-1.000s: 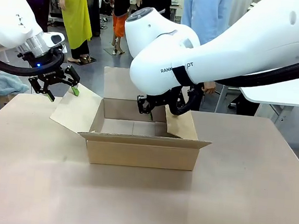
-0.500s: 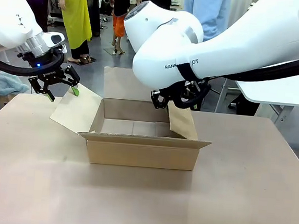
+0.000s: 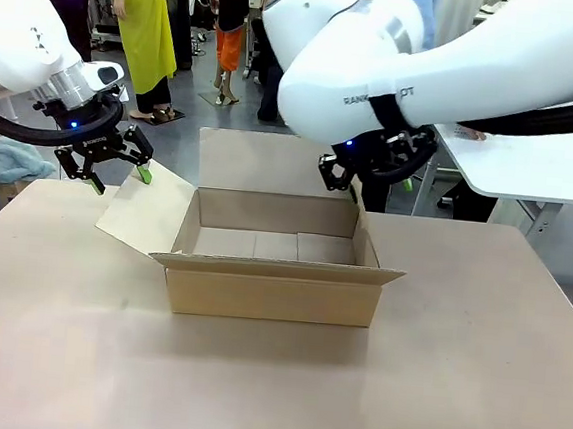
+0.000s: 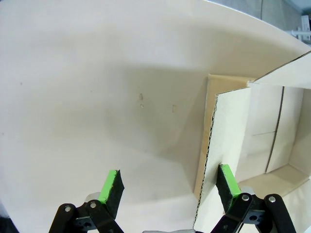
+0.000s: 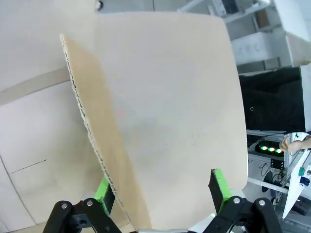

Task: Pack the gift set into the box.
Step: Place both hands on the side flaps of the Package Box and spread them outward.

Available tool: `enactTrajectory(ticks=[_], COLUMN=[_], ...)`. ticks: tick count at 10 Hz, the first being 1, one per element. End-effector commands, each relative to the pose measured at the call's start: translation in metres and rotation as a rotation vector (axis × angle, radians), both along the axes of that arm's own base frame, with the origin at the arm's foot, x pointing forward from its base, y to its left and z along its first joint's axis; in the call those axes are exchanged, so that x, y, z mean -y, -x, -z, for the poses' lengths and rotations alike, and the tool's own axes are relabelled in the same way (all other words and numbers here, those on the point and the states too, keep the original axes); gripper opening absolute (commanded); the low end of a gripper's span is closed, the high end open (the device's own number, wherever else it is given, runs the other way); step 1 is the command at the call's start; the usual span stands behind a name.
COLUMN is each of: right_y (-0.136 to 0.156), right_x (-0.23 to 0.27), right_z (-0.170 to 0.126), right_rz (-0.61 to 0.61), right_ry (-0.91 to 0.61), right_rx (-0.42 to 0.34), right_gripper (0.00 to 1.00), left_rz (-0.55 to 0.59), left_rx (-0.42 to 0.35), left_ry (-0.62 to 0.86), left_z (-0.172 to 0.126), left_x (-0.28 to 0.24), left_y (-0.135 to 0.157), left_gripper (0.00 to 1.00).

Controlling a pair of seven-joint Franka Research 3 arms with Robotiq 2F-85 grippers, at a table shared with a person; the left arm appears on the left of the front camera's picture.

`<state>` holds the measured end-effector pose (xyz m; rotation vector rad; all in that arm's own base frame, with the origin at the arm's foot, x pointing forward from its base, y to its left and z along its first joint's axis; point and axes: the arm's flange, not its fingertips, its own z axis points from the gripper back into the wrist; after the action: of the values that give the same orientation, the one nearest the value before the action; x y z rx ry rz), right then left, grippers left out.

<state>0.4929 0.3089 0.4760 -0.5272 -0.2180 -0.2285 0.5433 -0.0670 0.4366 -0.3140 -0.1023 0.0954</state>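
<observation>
Though its near floor is hidden, box (image 3: 271, 296) seemingly empty, top open

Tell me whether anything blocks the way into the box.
Nothing lies inside the box. Its left flap splays outward and its right flap stands about upright, each straddled by an open gripper, the left gripper and the right gripper. The right arm hangs above the far right corner and might crowd a descent.
</observation>
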Motion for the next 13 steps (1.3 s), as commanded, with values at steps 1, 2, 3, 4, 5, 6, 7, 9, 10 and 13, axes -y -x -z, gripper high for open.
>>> enactTrajectory(ticks=[1,2,3,4,5,6,7,9,10,13], right_y=[0.006,0.006,0.006,0.004,0.001,-0.002,-0.004,-0.005,-0.005,-0.005], right_x=[0.058,0.081,0.104,0.124,0.137,0.144,0.151,0.149,0.149,0.149], right_z=[0.000,0.002,0.006,0.012,0.031,0.049,0.065,0.054,0.054,0.054], right_rz=[0.017,0.023,0.023,0.032,0.059,0.091,0.124,0.118,0.118,0.118], right_ry=[-0.104,-0.173,-0.268,-0.348,-0.368,-0.392,-0.440,-0.380,-0.380,-0.380], right_rx=[-0.049,-0.071,-0.090,-0.113,-0.168,-0.201,-0.212,-0.193,-0.193,-0.193], right_gripper=[1.00,1.00,1.00,1.00,1.00,1.00,1.00,1.00,1.00,1.00], left_rz=[-0.011,-0.011,-0.011,-0.011,-0.011,-0.011,-0.011,-0.011,-0.011,-0.011], left_rx=[0.002,0.002,0.002,0.002,0.002,0.002,0.002,0.002,0.002,0.002], left_ry=[-0.012,-0.012,-0.012,-0.012,-0.012,-0.012,-0.012,-0.012,-0.012,-0.012], left_z=[-0.002,-0.002,-0.002,-0.002,-0.002,-0.002,-0.002,-0.002,-0.002,-0.002], left_x=[0.000,0.000,0.000,0.000,0.000,0.000,0.000,0.000,0.000,0.000], left_y=[0.002,0.002,0.002,0.002,0.002,0.002,0.002,0.002,0.002,0.002], left_gripper=[1.00,1.00,1.00,1.00,1.00,1.00,1.00,1.00,1.00,1.00])
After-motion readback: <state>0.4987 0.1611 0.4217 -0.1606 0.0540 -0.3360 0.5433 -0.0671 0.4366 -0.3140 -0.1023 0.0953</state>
